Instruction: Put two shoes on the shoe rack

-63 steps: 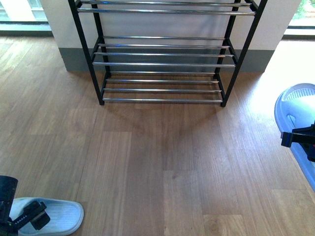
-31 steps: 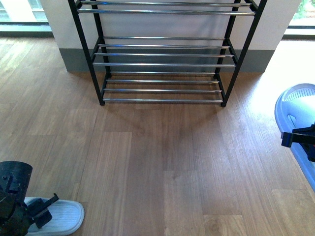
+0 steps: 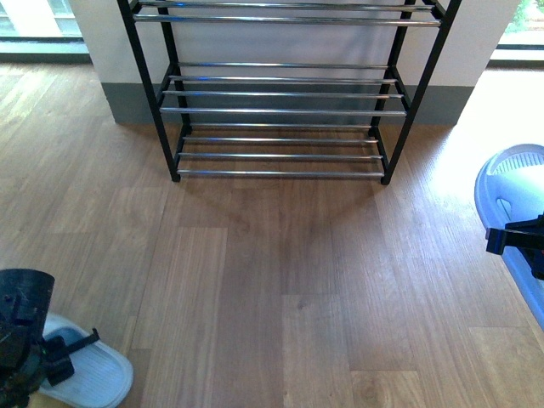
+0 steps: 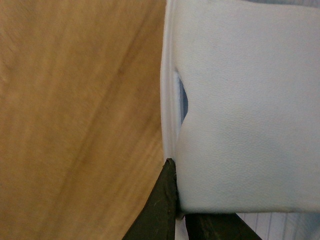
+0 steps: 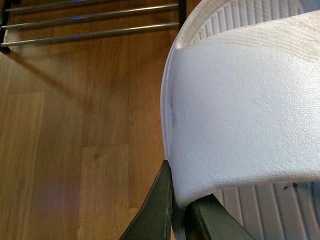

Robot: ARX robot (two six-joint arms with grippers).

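Blue slide point(image 3: 98, 374), heel rightward, left end effector point(image 4: 179, 212) gripping, right end effector point(image 5: 181, 200) gripping twin point(image 3: 510, 183)

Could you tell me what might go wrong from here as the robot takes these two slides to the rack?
1. The left gripper pinches the left slide, and the right gripper the right slide, only at one edge, so either could slip or swing.
2. The rack has thin bars with gaps; a slide set down crooked might tip through.

Home entryway or living space: wood plank floor point(image 3: 280, 272), shoe rack point(image 3: 280, 110) against far wall point(image 3: 280, 42), windows either side.
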